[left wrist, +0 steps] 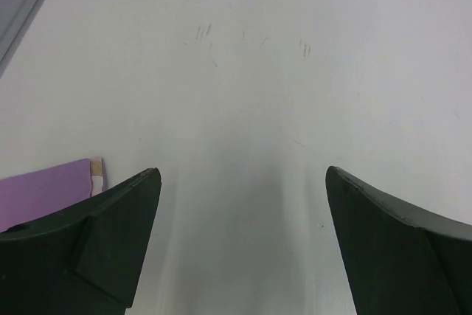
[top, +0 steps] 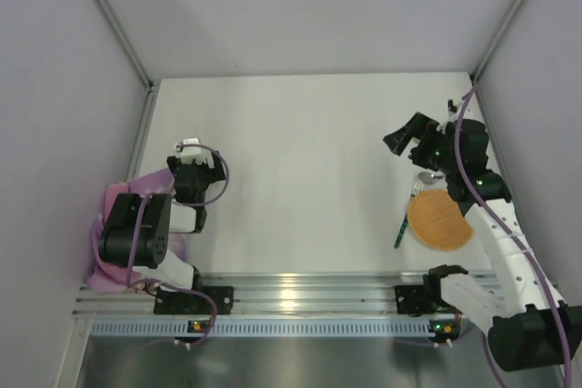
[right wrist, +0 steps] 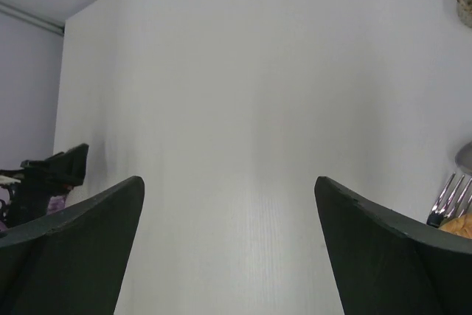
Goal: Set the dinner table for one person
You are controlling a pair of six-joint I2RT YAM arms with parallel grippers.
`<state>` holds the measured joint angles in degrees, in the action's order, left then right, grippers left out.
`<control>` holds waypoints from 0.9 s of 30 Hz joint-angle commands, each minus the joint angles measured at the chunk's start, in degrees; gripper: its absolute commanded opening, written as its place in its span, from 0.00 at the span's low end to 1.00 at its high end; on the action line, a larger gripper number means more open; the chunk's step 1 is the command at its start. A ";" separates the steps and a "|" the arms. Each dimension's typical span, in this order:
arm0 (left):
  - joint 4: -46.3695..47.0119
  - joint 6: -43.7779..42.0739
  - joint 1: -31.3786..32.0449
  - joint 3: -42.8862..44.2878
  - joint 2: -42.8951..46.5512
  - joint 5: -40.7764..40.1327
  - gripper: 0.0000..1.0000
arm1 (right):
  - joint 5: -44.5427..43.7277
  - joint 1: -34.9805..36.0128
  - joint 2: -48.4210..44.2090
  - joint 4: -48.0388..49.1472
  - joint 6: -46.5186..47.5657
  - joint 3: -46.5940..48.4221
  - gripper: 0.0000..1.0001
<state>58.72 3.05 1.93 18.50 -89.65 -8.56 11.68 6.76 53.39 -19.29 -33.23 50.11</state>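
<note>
A purple placemat (top: 116, 197) lies at the near left corner of the white tabletop (top: 309, 152), partly under the left arm. The left pincer (left wrist: 243, 245) hangs over bare surface, fingers wide apart and holding nothing. Toward the right edge, the right pincer (right wrist: 228, 248) is likewise spread and unloaded. Nearer along that edge lies a round wooden plate (top: 440, 221), with a fork (right wrist: 448, 198) along its left side.
</note>
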 commanded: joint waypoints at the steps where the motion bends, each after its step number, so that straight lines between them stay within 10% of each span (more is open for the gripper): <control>1: 4.38 0.29 -0.09 -0.66 -0.26 0.56 0.99 | -0.17 2.19 1.46 -6.01 0.97 5.78 1.00; 15: 4.37 -1.19 0.35 -0.48 0.70 1.26 0.98 | -11.41 22.83 8.92 -16.74 5.80 21.42 1.00; 18: -25.22 1.05 5.60 7.65 9.12 -11.78 0.99 | -13.97 25.05 12.96 -19.46 8.53 26.68 1.00; 22: -68.67 30.57 3.09 32.74 6.26 -29.39 0.99 | -14.93 25.14 15.43 -19.39 9.42 30.05 1.00; 24: -77.40 30.87 -3.04 39.56 -2.96 -14.92 0.99 | -15.11 25.23 16.48 -18.51 9.59 30.22 1.00; 27: -92.98 34.39 -3.61 50.04 -11.60 -16.12 0.99 | -13.80 25.23 18.33 -17.45 9.42 30.66 1.00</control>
<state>-4.51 27.94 0.47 64.73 -93.84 -23.94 -1.50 31.51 70.30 -37.41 -24.99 77.82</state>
